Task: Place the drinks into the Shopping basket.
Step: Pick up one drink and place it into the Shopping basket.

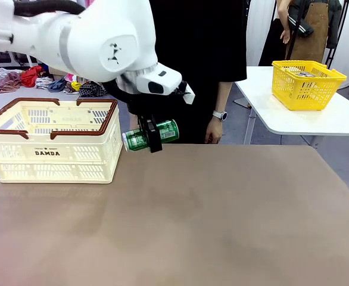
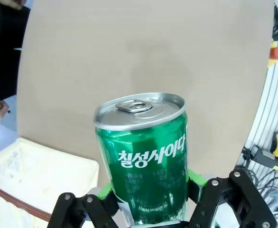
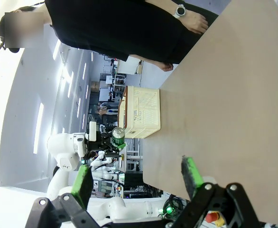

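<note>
A green drink can (image 1: 152, 135) with white markings hangs on its side above the far edge of the brown table, just right of the cream Shopping basket (image 1: 50, 143). My left gripper (image 1: 150, 136) is shut on it. The left wrist view has the same green can (image 2: 143, 156) close up, silver top in view, clamped between the green pads (image 2: 196, 178), with a corner of the basket (image 2: 39, 175) below left. My right gripper (image 3: 136, 178) stands open, nothing between its fingers; far off in that view are the basket (image 3: 141, 111) and the can (image 3: 117, 134).
A person in black stands at the far side, a watch on the wrist (image 1: 220, 115), hands by the table edge. A yellow mesh basket (image 1: 305, 83) sits on a white side table (image 1: 317, 116) at the back right. The brown table (image 1: 192, 220) is bare in front.
</note>
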